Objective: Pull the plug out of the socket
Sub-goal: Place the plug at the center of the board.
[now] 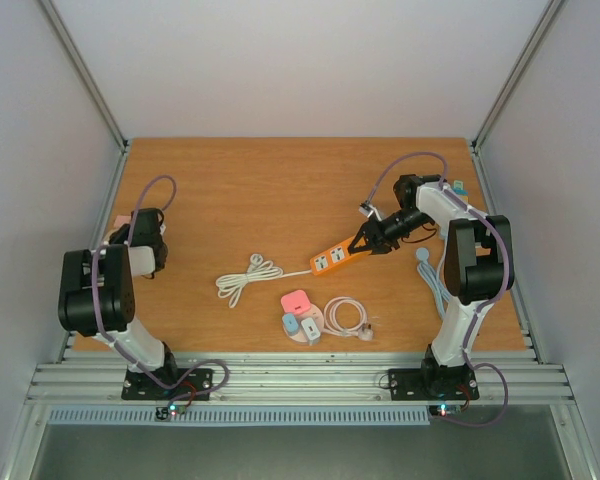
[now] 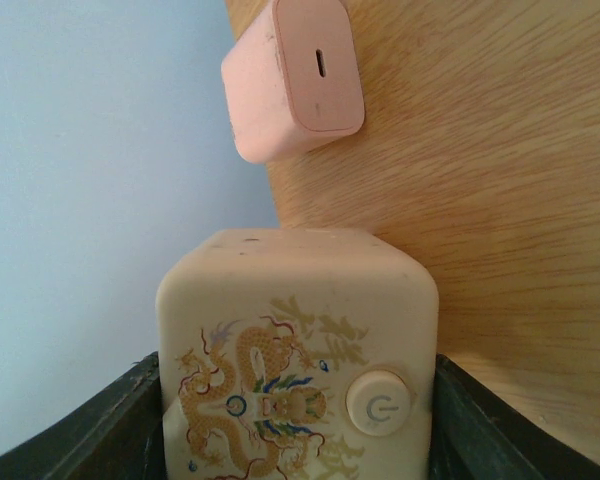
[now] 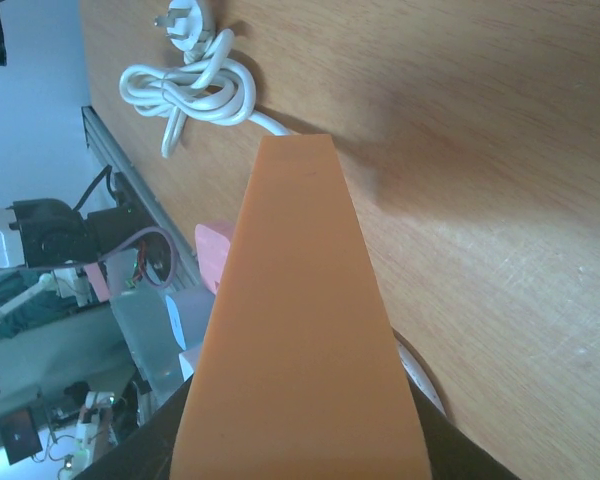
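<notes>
Two hands are each closed on something. The right hand is clamped on one end of the orange power strip. From the strip's other end a white cable runs left and lies coiled on the table. Well left of the strip, the left hand grips a cream cube with a dragon print. A pink charger lies farther still from the strip, apart from the cube.

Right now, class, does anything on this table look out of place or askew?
A pink charger lies alone at the left edge of the table, far from the other chargers grouped near the front. The orange power strip sits diagonally, one end pinched in the right gripper.
</notes>
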Controlling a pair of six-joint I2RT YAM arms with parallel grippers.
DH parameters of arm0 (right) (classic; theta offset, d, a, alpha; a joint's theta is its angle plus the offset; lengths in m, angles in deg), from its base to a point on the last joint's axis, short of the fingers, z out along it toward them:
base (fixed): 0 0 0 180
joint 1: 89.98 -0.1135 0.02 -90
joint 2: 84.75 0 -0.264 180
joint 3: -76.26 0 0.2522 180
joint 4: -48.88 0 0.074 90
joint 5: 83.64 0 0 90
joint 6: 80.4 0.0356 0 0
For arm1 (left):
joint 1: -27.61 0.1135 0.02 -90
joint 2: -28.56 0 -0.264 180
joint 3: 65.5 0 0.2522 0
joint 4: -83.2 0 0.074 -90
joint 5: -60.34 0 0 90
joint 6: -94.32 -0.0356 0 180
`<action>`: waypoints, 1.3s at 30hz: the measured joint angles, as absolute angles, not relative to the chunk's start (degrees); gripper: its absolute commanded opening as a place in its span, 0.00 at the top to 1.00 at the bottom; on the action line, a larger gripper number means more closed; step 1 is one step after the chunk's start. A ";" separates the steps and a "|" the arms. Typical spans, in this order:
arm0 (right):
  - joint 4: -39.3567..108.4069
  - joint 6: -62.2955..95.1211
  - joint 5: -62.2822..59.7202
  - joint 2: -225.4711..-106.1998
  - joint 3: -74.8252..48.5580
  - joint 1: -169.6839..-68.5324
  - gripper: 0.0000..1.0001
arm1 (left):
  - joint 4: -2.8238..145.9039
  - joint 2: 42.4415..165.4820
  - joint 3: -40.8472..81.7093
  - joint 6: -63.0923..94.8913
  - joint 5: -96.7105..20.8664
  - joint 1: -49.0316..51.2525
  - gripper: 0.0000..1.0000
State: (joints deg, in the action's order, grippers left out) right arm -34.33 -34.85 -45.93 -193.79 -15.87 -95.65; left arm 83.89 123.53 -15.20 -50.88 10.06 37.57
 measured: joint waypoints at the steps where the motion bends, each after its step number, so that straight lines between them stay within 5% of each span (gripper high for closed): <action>1: -34.33 -34.85 -45.93 -193.79 -15.87 -95.65 0.99 | 83.94 123.64 -15.14 -50.68 10.06 37.57 0.69; 19: -34.33 -34.85 -45.93 -193.79 -15.87 -95.65 0.99 | 77.77 123.01 -12.32 -43.62 6.76 37.68 0.26; 39: -34.33 -34.85 -45.93 -193.79 -15.87 -95.65 0.99 | 72.16 120.37 -11.40 -42.60 5.23 37.74 0.01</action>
State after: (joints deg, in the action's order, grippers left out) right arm -34.33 -34.85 -45.93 -193.79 -15.87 -95.65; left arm 72.16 120.37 -11.40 -42.60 5.23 37.74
